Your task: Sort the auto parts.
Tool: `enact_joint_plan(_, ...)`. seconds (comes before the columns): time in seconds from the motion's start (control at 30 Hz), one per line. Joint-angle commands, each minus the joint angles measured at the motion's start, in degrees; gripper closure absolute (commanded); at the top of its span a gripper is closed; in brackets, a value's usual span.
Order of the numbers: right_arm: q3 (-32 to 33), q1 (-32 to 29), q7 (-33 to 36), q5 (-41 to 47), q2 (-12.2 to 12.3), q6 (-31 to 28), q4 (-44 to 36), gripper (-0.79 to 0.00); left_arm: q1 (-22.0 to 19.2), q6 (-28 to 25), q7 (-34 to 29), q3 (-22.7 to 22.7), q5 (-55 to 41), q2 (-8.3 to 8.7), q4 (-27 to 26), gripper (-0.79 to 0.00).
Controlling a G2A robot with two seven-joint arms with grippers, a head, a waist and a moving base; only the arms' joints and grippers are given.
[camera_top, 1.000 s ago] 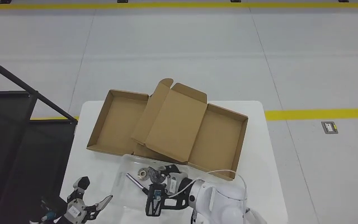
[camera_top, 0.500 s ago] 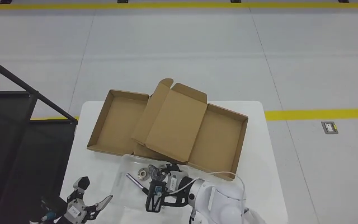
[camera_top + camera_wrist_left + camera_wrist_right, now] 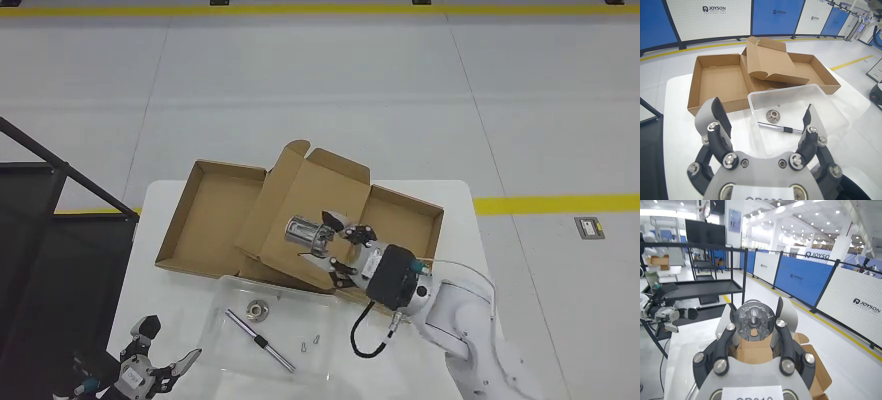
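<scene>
My right end effector pinching metal hub above cardboard box; left end effector spread wide.

Matt cardboard box, clear plastic tray, dull metal hub

Metal hub (held aloft), flange, rod in tray

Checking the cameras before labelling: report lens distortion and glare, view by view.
Top view: even light, floor lines straight. Left wrist view: wide-angle bending curves the panels; sheen on the clear bin. Right wrist view: ceiling lamps glare above the metal part in the right gripper.
</scene>
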Motion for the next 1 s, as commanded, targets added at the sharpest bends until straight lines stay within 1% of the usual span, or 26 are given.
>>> enact_joint_plan(0.0,1.5,0.2,-4.6,1.1,0.3,-3.4,1.9,0.0,0.0,0.0,0.0,0.0,0.0,0.0,0.0,-0.785)
enact_joint_plan(0.07,2.2,0.3,-6.7,1.0,0.5,-5.0,3.4,0.0,0.0,0.0,0.0,0.0,0.0,0.0,0.0,-0.785)
enact_joint_plan(0.1,2.6,0.3,-6.8,0.5,0.6,-4.9,4.4,0.0,0.0,0.0,0.0,0.0,0.0,0.0,0.0,-0.785)
enact_joint_plan(0.17,3.2,0.2,-4.2,-1.3,0.7,-1.6,5.9,0.0,0.0,0.0,0.0,0.0,0.0,0.0,0.0,-0.785)
enact_joint_plan(0.27,2.8,0.3,7.4,-4.4,0.4,9.3,7.1,0.0,0.0,0.0,0.0,0.0,0.0,0.0,0.0,-0.785)
enact_joint_plan(0.33,2.0,1.4,14.6,-5.3,0.0,15.0,8.5,0.0,0.0,0.0,0.0,0.0,0.0,0.0,0.0,-0.785)
enact_joint_plan(0.4,1.6,2.9,18.4,-4.7,-0.3,18.0,10.8,0.0,0.0,0.0,0.0,0.0,0.0,0.0,0.0,-0.785)
enact_joint_plan(0.47,1.6,4.5,24.6,-8.1,-0.5,24.7,13.7,0.0,0.0,0.0,0.0,0.0,0.0,0.0,0.0,-0.785)
enact_joint_plan(0.53,1.0,6.5,28.7,-8.4,-0.8,27.2,16.8,0.0,0.0,0.0,0.0,0.0,0.0,0.0,0.0,-0.785)
enact_joint_plan(0.57,0.9,7.7,32.0,-10.1,-1.0,30.3,18.6,0.0,0.0,0.0,0.0,0.0,0.0,0.0,0.0,-0.785)
enact_joint_plan(0.6,0.1,8.6,33.8,-9.8,-1.3,31.7,19.5,0.0,0.0,0.0,0.0,0.0,0.0,0.0,0.0,-0.785)
enact_joint_plan(0.63,-0.1,9.2,34.5,-8.7,-1.5,32.4,20.4,0.0,0.0,0.0,0.0,0.0,0.0,0.0,0.0,-0.785)
enact_joint_plan(0.97,-0.5,8.8,34.9,-9.4,-1.5,32.3,20.6,0.0,0.0,0.0,0.0,0.0,0.0,0.0,0.0,-0.785)
